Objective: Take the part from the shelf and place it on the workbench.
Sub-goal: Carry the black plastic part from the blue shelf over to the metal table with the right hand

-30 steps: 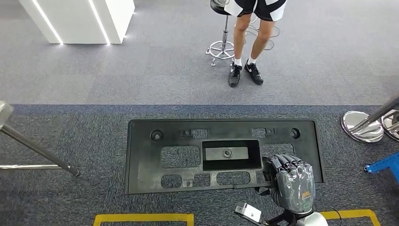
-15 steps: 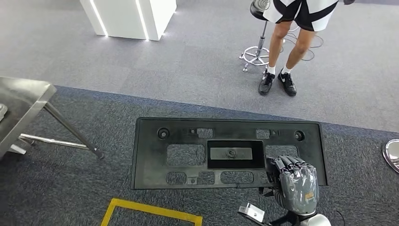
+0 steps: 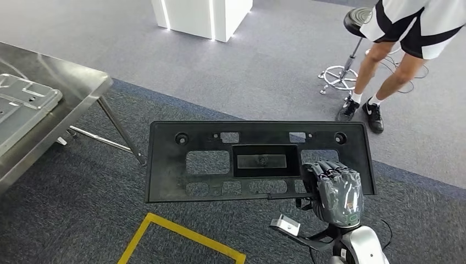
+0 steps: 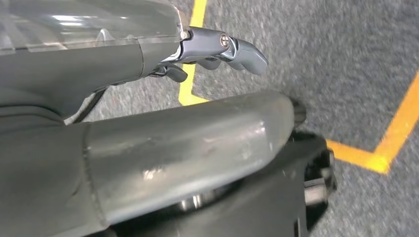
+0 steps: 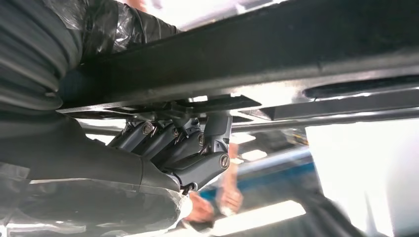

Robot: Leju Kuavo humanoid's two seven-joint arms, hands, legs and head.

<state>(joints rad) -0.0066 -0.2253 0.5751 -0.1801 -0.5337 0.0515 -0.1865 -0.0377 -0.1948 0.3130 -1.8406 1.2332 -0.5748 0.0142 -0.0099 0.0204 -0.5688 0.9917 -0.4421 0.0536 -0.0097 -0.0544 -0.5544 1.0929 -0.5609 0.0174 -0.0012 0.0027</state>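
While the right hand [image 3: 333, 191] grips the near edge of the black plastic panel [image 3: 258, 160] toward its right end, the panel hangs level above the dark carpet [image 3: 71, 220], touching nothing else. Its long axis runs left to right across the head view, the face with its cut-outs turned up. A recessed rectangular pocket [image 3: 266, 160] at the panel's middle holds a small round fitting. In the right wrist view the dark fingers [image 5: 168, 143] curl up under the panel's edge [image 5: 257, 54].

Open carpet lies on every side of the panel — the steel workbench [image 3: 66, 88] stands well apart at the far left, one corner and a slanted leg toward the panel, with a grey metal tray-like part [image 3: 22, 107] on its top. A yellow floor line [image 3: 176, 234] runs near the panel's near-left corner. Beyond, a person's legs [image 3: 379, 82] stand beside a stool [image 3: 343, 55].

In the left wrist view the left hand [image 4: 207, 49] hangs over the carpet holding nothing, its fingers loosely bent.
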